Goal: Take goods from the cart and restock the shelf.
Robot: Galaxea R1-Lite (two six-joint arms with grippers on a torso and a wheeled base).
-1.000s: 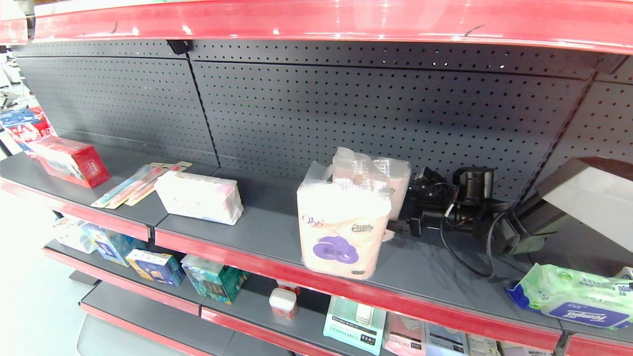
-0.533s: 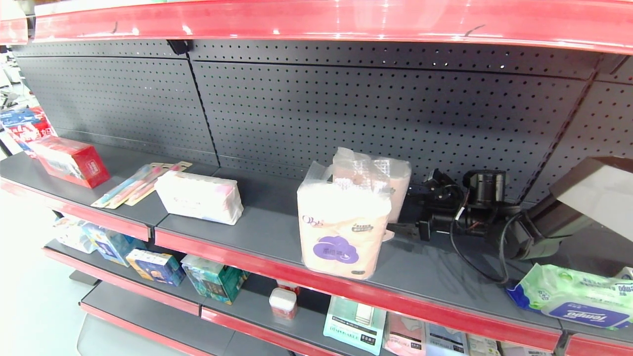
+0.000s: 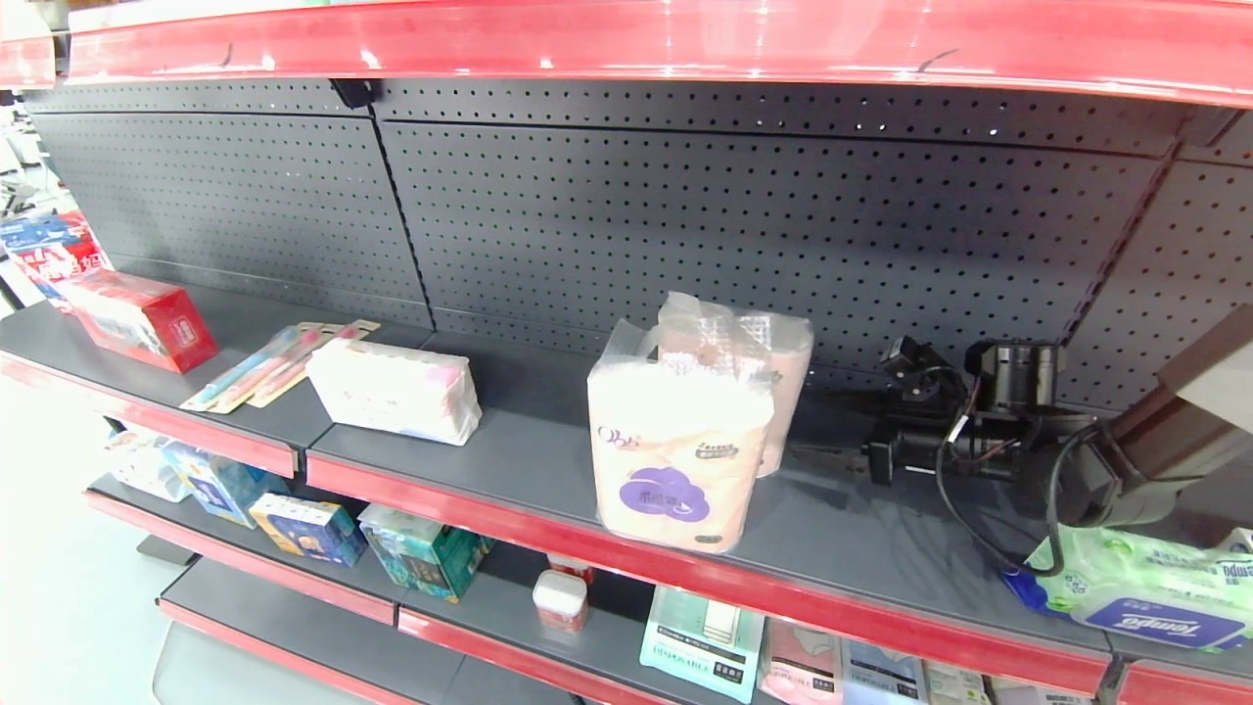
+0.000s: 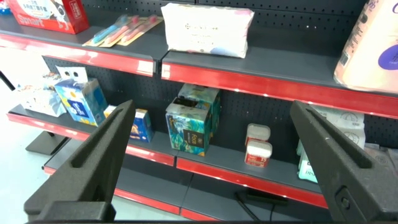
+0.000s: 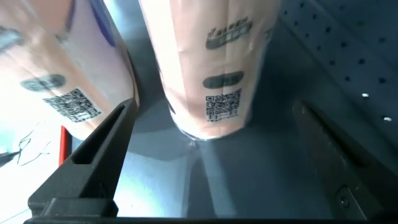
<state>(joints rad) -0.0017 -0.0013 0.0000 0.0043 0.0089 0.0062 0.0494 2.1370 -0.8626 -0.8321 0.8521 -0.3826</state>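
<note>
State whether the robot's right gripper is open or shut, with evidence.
Open: the right gripper has its fingers spread wide, gripping nothing; the toilet roll pack stands just ahead.

left tool (image 4: 211,109) spread wide | tissue pack (image 4: 207,29) on shelf (image 4: 292,65) | toothbrushes (image 4: 121,31) near it

1. Front pack (image 3: 675,455): peach toilet rolls in clear wrap with a purple label. It stands upright at centre frame, by the shelf's red front edge.
2. Rear pack (image 3: 773,357): the same kind, upright, close behind the first and slightly to its right.
3. Shelf (image 3: 509,421): a dark grey board with a red lip, crossing mid-frame.
</note>
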